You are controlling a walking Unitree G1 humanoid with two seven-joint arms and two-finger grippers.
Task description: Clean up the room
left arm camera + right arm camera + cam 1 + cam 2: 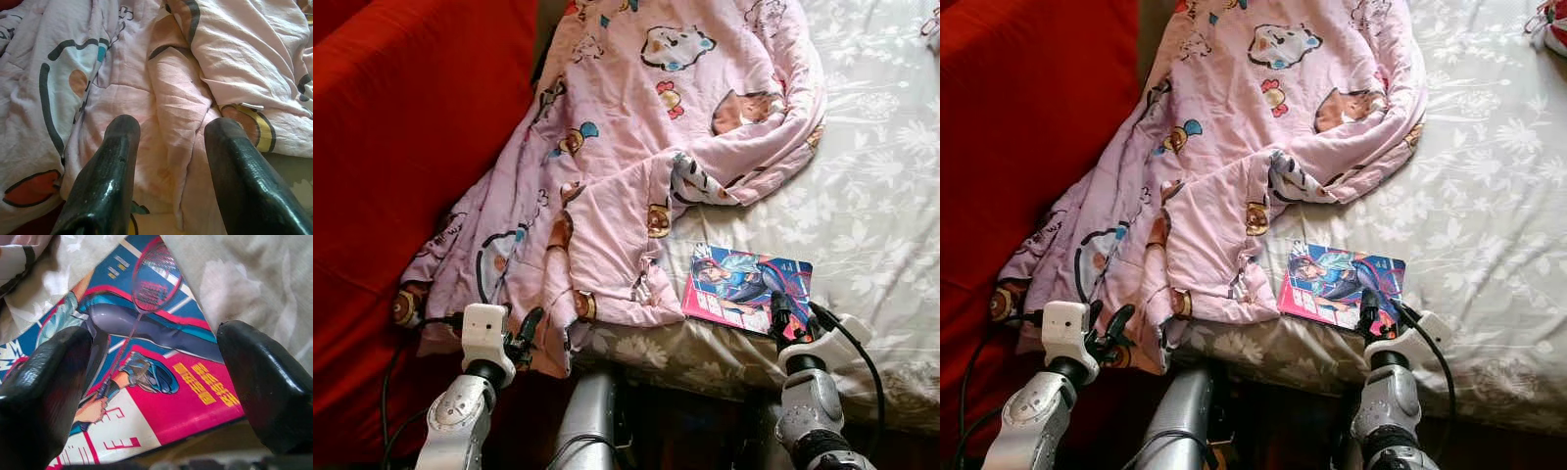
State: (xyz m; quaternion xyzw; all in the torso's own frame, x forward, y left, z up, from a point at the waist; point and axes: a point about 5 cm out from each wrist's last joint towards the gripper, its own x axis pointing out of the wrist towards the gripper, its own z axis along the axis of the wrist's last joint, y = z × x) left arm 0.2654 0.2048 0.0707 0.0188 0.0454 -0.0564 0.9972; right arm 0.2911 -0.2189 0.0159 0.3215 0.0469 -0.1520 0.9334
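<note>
My right gripper (156, 396) is spread wide with nothing pinched, hovering over the comic book's (747, 288) near edge. Left gripper (168, 171) is open too, empty, right at the pink blanket (636, 147). That blanket sprawls from 12 to 8 o'clock across the floral bedsheet (871, 196), red fabric (401, 147) at 9.

Two silver metal arms rise from the lower edge of the head views, each ending in a white plastic wrist block and two long black fingers. The left arm (460, 411) has a rounded, glossy forearm shell, with a black cable looping out at about 9 o'clock from its wrist block. The right arm (813, 411) has a ribbed black collar low down and a black cable arching over at 2 o'clock. Up close, the left gripper (171, 147) shows shiny, scuffed black fingers (105, 176); those of the right gripper (156, 382) look duller, with a fine grain.
</note>
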